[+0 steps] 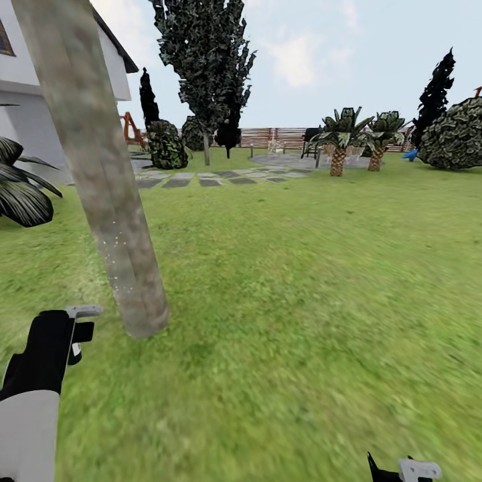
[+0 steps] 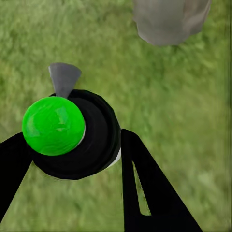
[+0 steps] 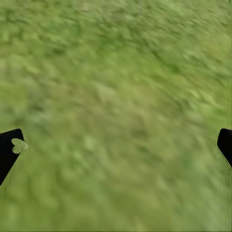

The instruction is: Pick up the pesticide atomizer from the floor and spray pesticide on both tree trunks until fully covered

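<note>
The lawn [image 1: 301, 301] is spreading wide, with the tree trunk [image 1: 107, 201] rising just ahead of the left arm and wearing white spray specks [image 1: 114, 268] low down. The left gripper [image 2: 72, 150] is pinching the sprayer [image 2: 77, 135], nozzle facing the trunk. The right gripper [image 3: 116, 145] is hanging spread over bare grass.

- We see blurry, mottled green grass [image 3: 116, 96] across the whole frame.
- Our right gripper [image 3: 116, 150] shows as two black fingertips [image 3: 8, 150] at opposite edges, spread wide apart with only lawn between them.
- One tip carries a small pale green mark.
</note>
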Tool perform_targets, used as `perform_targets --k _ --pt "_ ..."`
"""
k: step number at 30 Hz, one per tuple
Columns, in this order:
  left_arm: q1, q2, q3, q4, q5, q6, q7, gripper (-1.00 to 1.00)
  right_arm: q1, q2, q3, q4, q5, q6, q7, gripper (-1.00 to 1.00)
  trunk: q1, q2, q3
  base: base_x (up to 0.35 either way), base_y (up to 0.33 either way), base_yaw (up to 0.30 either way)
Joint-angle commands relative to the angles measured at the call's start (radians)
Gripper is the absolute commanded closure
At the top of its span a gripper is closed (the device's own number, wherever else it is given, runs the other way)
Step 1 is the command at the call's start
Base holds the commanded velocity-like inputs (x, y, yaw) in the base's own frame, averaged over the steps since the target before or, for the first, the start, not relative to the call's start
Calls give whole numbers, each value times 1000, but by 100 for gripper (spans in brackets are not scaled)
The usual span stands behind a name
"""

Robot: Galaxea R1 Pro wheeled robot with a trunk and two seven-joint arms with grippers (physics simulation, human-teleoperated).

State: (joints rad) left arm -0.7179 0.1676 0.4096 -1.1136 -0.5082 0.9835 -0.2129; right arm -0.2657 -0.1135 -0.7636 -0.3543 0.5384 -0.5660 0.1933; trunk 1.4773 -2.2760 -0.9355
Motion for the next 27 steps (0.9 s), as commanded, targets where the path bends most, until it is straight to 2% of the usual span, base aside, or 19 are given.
perform_targets --k 1,19,27 --pt "0 0 0 0 -1 0 0 100 0 0 0 0 0 0 0 -100 0 0 0 240 -163 0" --pt "0 -4 0 1 -1 0 2 100 0 1 1 0 0 0 0 -100 0 0 0 265 -157 1" --pt "0 -16 1 1 -1 -2 7 100 0 5 1 0 0 0 0 -100 0 0 0 161 -217 224"
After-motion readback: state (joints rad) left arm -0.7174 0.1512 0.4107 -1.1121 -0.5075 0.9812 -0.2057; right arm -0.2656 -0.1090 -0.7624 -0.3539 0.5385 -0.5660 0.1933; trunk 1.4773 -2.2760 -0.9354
